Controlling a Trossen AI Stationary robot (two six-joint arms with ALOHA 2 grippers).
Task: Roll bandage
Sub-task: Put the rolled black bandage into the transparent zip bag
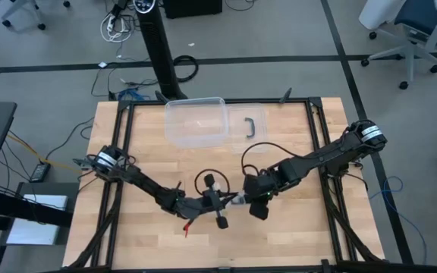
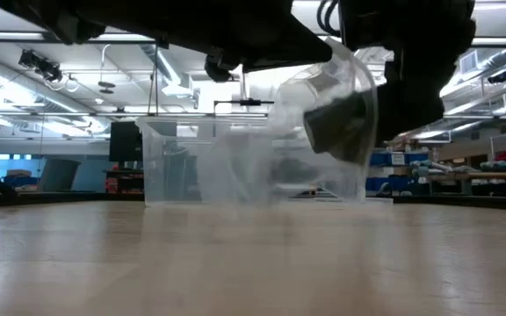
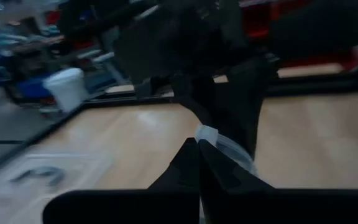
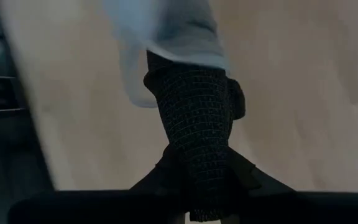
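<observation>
Room: grey floor with dark seams around a light wooden table (image 1: 150,227); office chairs past the far corners, cables on the floor.

High view, table: a clear plastic box (image 1: 196,120) stands near the far edge, its lid with a black handle (image 1: 253,125) just beside it.

High view, arms: both reach toward the table's middle, nearer the front edge. The left gripper (image 1: 222,203) and the right gripper (image 1: 250,199) meet close together, with a small pale bit of plastic between them.

Low view: under ceiling strip lights, the arms hang dark above the bare wood. A crinkly clear bag (image 2: 341,105) is lifted off the table with a dark, flat piece, apparently the bandage (image 2: 336,130), inside it; the box shows behind.

Left wrist view: its fingers (image 3: 188,168) are pressed together on the bag's clear edge.

Right wrist view: its fingers (image 4: 194,124) are closed on a piece of black textured mesh, with the pale plastic beyond it, above bare wood.
</observation>
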